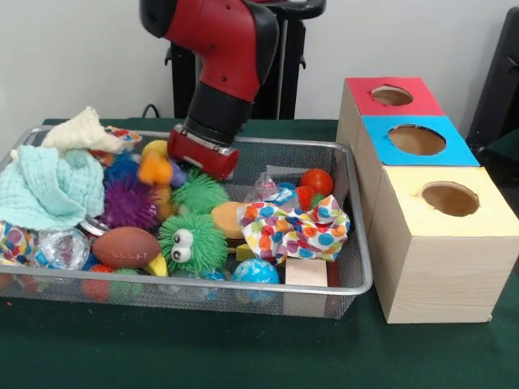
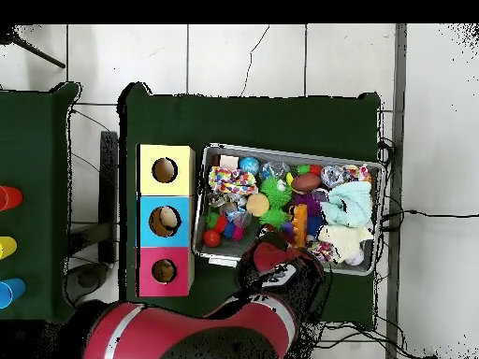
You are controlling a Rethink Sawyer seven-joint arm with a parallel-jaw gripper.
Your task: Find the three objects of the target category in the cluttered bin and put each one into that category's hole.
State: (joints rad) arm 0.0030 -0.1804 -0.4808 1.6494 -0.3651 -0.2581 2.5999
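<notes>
Filling the wire-mesh bin [image 1: 357,243], spiky rubber balls [image 1: 192,241], crumpled cloths [image 1: 45,188], a smooth football [image 1: 126,246]; end effector [image 1: 203,152] dips among them, grip hidden; three-holed wooden box [image 1: 422,203] beside

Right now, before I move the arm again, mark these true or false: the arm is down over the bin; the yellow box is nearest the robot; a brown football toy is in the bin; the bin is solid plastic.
1. The arm is down over the bin. True.
2. The yellow box is nearest the robot. False: the red box is.
3. A brown football toy is in the bin. True.
4. The bin is solid plastic. False: it is wire mesh.
</notes>
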